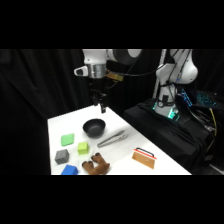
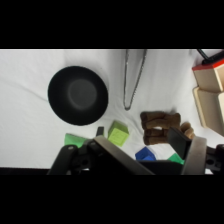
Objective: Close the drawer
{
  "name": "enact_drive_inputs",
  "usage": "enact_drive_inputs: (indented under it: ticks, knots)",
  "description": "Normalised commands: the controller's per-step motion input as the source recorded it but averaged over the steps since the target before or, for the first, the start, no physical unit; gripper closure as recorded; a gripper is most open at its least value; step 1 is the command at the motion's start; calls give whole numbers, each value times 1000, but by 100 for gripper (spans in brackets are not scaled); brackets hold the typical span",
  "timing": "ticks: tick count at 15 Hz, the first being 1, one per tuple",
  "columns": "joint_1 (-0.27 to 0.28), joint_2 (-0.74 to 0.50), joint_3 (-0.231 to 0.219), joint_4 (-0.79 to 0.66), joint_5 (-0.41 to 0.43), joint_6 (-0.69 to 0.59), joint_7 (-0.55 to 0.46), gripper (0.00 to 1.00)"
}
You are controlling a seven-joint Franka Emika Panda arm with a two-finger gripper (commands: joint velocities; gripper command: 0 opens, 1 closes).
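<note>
Gripper (image 1: 102,107) hangs high over the table, fingers apart and empty, well apart from the drawer (image 1: 144,158), leaving room to approach

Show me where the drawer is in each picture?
Side view: the drawer sits near the table's front right edge, right of the metal tongs.
Wrist view: the drawer is at the right edge, partly cut off, with its red trim at the top.
Shared landmark: the black bowl, which lies on the other side of the tongs from the drawer in both views.
</note>
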Motion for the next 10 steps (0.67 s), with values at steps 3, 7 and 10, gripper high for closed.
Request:
enact_drive_inputs:
  ticks: [3,7,10]
  knots:
    - [-9,-64,35,-49,0,19,10,0]
    - [55,-289,84,-270,-4,82,46,0]
    - [103,-453,112,-458,29,158,15,0]
